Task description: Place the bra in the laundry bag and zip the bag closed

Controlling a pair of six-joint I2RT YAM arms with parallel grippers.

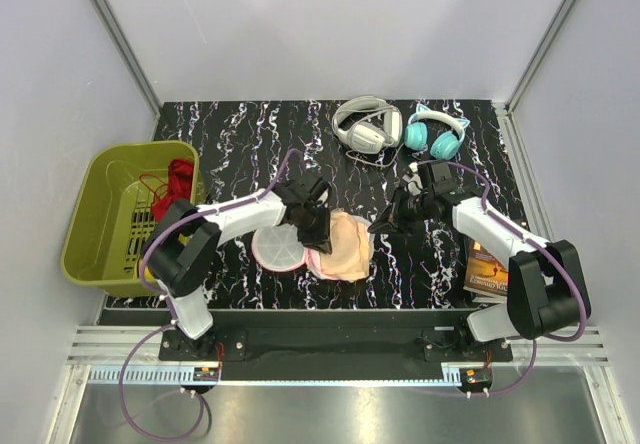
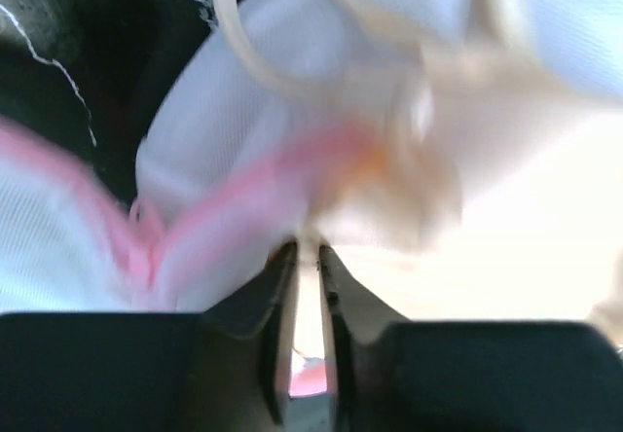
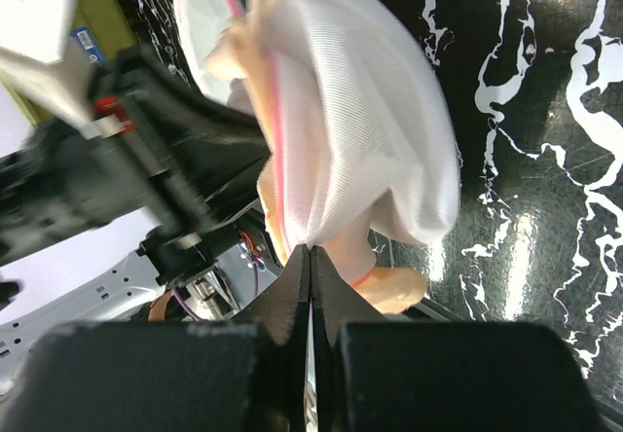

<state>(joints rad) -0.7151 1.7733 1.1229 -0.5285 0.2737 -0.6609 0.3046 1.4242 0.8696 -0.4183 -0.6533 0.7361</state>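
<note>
The laundry bag lies open at the table's middle. Its flat round half [image 1: 277,248] of white mesh with pink trim is on the left, and its other half [image 3: 370,111] is under the peach bra [image 1: 348,254]. My right gripper [image 3: 311,247] is shut on the edge of that mesh and holds it pulled up; it is at the bag's right side in the top view [image 1: 386,226]. My left gripper [image 2: 308,249] is nearly shut, pinching peach bra fabric [image 2: 506,208] right beside the pink zipper trim [image 2: 253,198]. A thin bra strap [image 2: 243,53] loops above.
An olive-green basket [image 1: 100,214] holding a dark red garment [image 1: 176,186] stands at the left. White headphones [image 1: 366,124] and teal headphones [image 1: 436,132] lie at the back. A book [image 1: 486,269] lies at the right by the right arm.
</note>
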